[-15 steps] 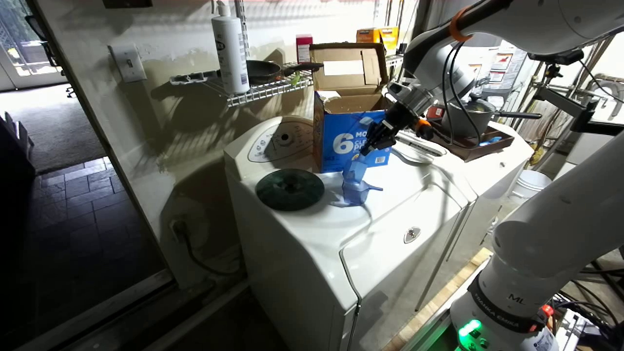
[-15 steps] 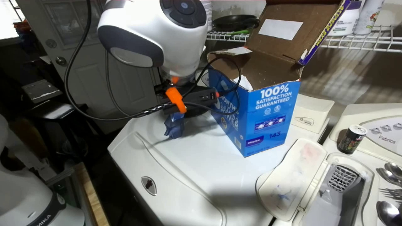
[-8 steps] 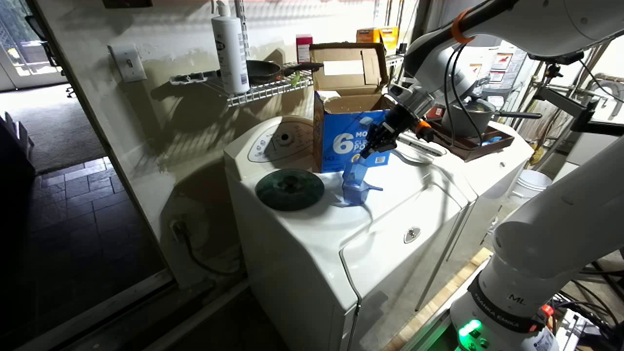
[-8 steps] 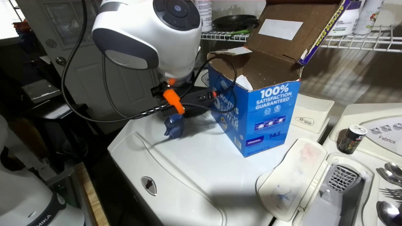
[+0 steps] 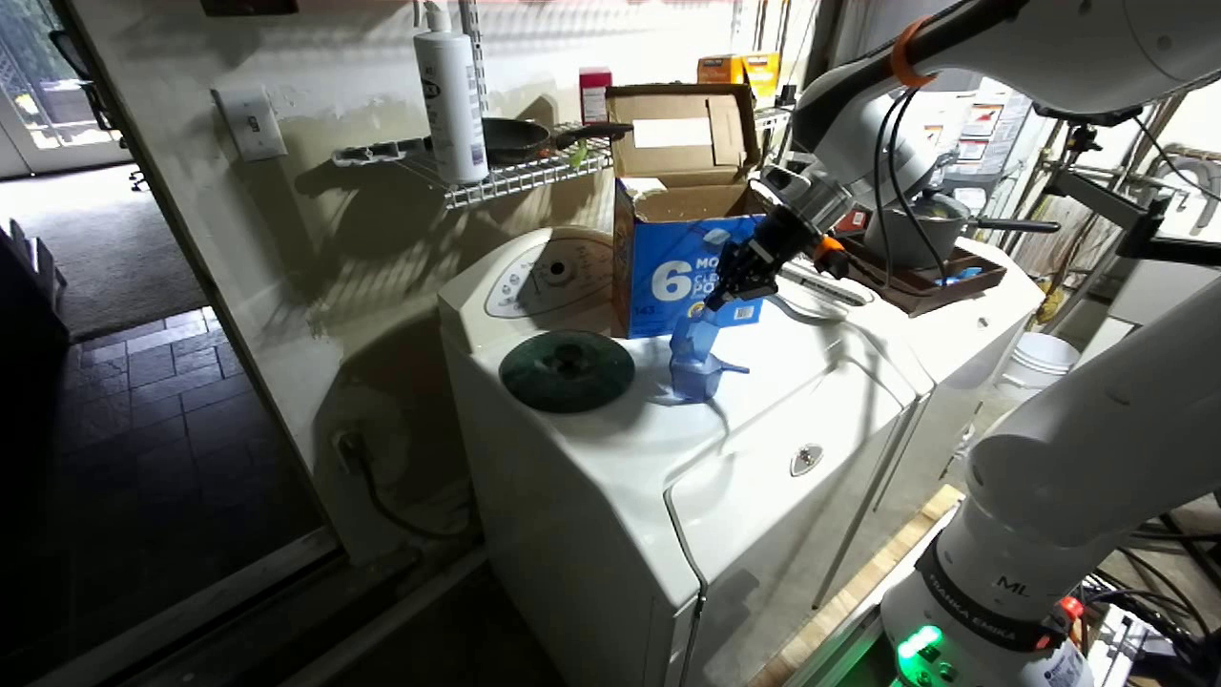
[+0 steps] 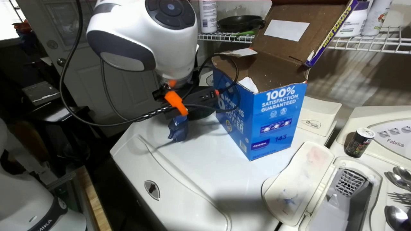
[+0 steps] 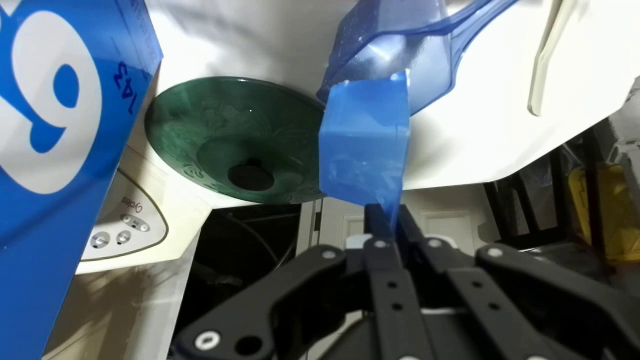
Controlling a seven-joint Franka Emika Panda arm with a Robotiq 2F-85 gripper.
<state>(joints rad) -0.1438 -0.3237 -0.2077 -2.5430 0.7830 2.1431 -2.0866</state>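
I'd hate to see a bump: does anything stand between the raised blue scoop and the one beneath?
Nothing visible: the pincer grips the raised scoop over the lower scoop; whether the two touch, I can't tell.

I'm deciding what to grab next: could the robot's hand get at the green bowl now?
Probably not to grip the green bowl: the hand is holding a blue scoop. The way looks fairly free, though: nothing lies on it, and the blue box stands beside it.

in an exterior view, one scoop (image 5: 697, 382) lies right of the dish (image 5: 569, 372), before the box (image 5: 668, 262).
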